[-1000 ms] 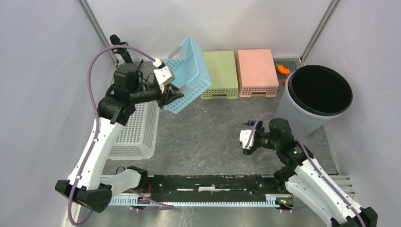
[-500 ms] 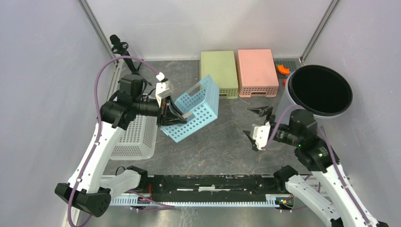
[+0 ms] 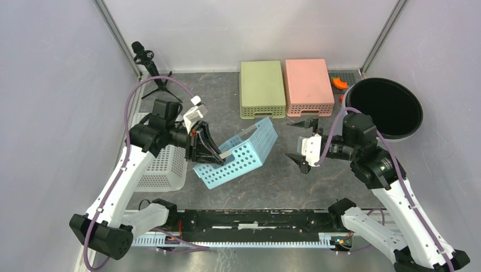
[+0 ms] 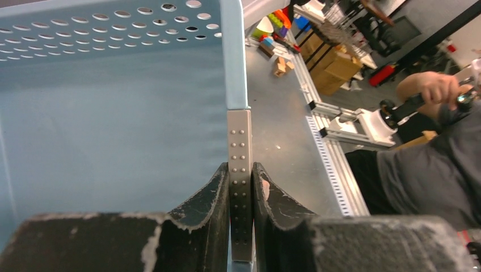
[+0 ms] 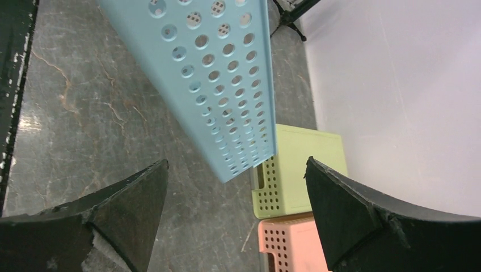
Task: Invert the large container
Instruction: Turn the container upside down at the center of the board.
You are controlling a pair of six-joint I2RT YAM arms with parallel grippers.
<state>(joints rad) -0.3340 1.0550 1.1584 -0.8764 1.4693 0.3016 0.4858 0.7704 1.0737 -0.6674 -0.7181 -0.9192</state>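
Left gripper (image 4: pixel 241 171) is clamped tight, both fingers (image 4: pixel 211 199) pinching the blue container (image 4: pixel 113 113) by the handle midway along one side. The container hangs tilted over the middle of the table (image 3: pixel 278 182); whether its lower edge touches down, I cannot tell. Right gripper (image 3: pixel 294 140) sits just beside the container's end, jaws spread wide, gripping nothing, with the perforated wall lined up between them. A green basket (image 3: pixel 262 88) and a pink basket (image 3: pixel 308 85) lie behind.
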